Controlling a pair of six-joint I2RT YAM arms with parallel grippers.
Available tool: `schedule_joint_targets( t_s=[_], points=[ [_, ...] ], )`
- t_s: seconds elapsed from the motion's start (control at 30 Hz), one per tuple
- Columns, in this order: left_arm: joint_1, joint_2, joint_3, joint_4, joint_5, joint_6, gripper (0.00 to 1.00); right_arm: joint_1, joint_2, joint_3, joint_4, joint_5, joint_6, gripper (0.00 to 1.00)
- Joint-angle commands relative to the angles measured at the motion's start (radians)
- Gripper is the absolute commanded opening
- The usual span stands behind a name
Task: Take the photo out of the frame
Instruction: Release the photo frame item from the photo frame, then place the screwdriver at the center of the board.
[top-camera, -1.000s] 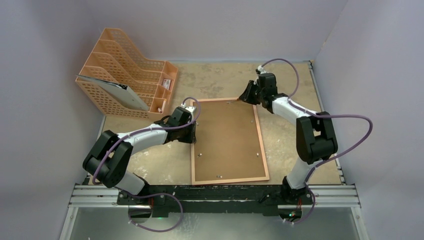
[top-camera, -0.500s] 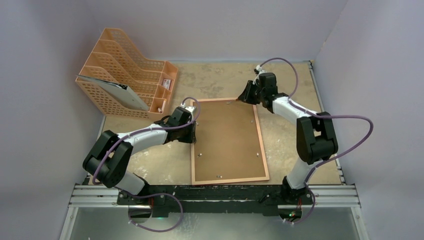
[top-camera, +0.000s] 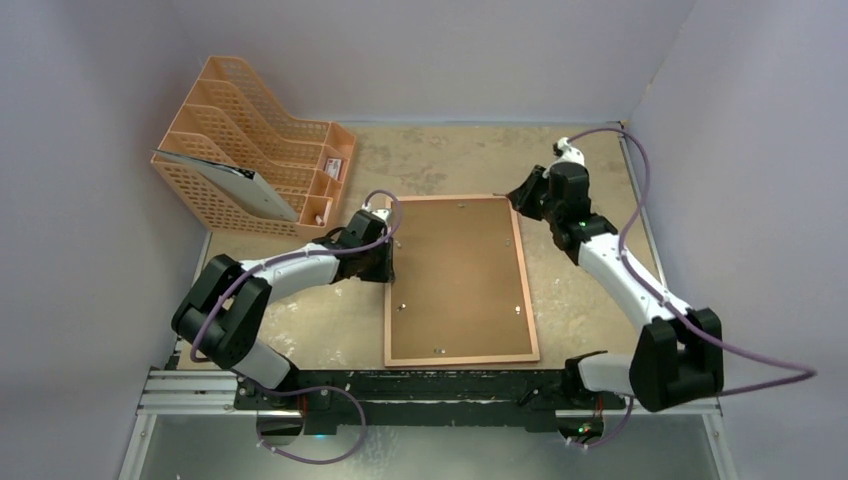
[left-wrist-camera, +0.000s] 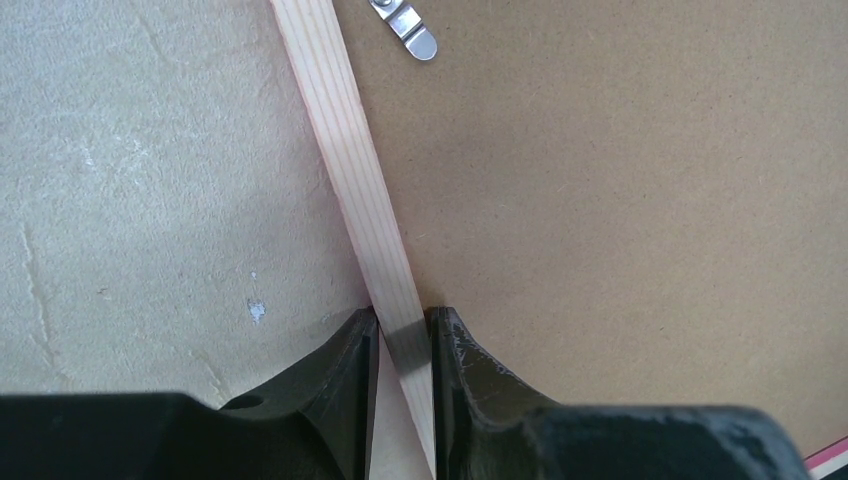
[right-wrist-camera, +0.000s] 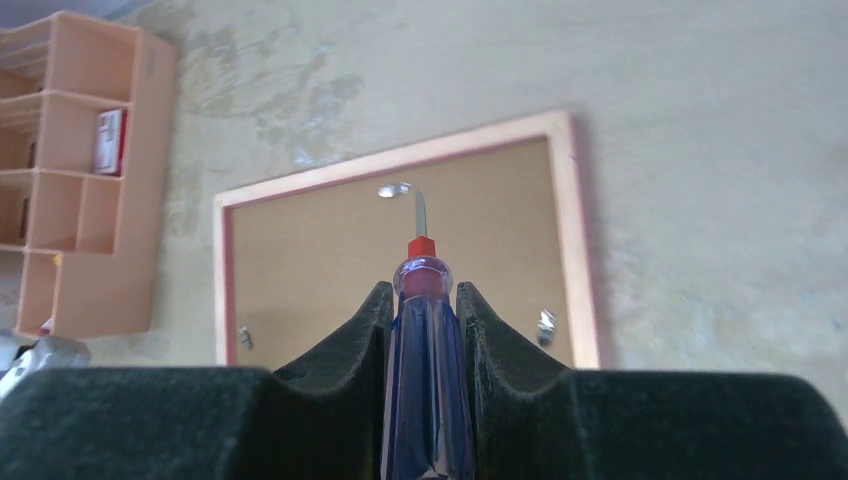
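Photo is out of sight, presumably inside the frame (top-camera: 455, 280), lying back-up on the surface. Left pincer (left-wrist-camera: 403, 325) clamps the frame's left rail; right pincer (right-wrist-camera: 423, 295) grips a blue-handled screwdriver (right-wrist-camera: 425, 400) by the frame's far right corner. The far clip is already swung aside; let go of the rail and draw the screwdriver away. No writing is legible.

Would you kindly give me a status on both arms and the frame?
Left gripper shut on frame, left rail. Right gripper shut on screwdriver, by far right corner. Frame face down, backing board still in place, clips turned off the rails; photo hidden.
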Motion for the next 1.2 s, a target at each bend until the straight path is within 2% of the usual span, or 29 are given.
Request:
schedule_joint_targets(
  t_s=[0.0,0.07,0.13,0.2,0.4,0.7,0.93,1.17],
  points=[
    [0.000,0.005,0.032,-0.021,-0.048,0.009,0.14,-0.021,-0.123,-0.095,-0.008,0.161,0.093,0.00],
    [-0.001,-0.022,0.020,-0.032,-0.049,0.015,0.31,-0.023,-0.174,-0.136,-0.008,0.178,0.125,0.00],
    [-0.001,-0.065,0.007,-0.036,-0.048,0.016,0.42,-0.024,-0.220,-0.171,0.002,0.157,0.150,0.00],
    [-0.001,-0.104,0.002,-0.051,-0.049,0.016,0.49,-0.024,-0.253,-0.203,0.014,0.124,0.160,0.00],
    [0.000,-0.214,0.005,-0.107,-0.049,0.026,0.53,-0.023,-0.315,-0.232,-0.031,0.153,0.187,0.00],
    [-0.001,-0.340,0.013,-0.188,-0.081,0.067,0.56,-0.027,-0.387,-0.290,-0.066,0.404,0.293,0.00],
    [0.000,-0.414,-0.031,-0.175,-0.079,0.122,0.65,-0.067,-0.374,-0.383,-0.020,0.412,0.398,0.00],
    [-0.001,-0.444,-0.041,-0.166,-0.081,0.154,0.74,-0.152,-0.490,-0.572,0.164,0.328,0.487,0.00]
  ],
)
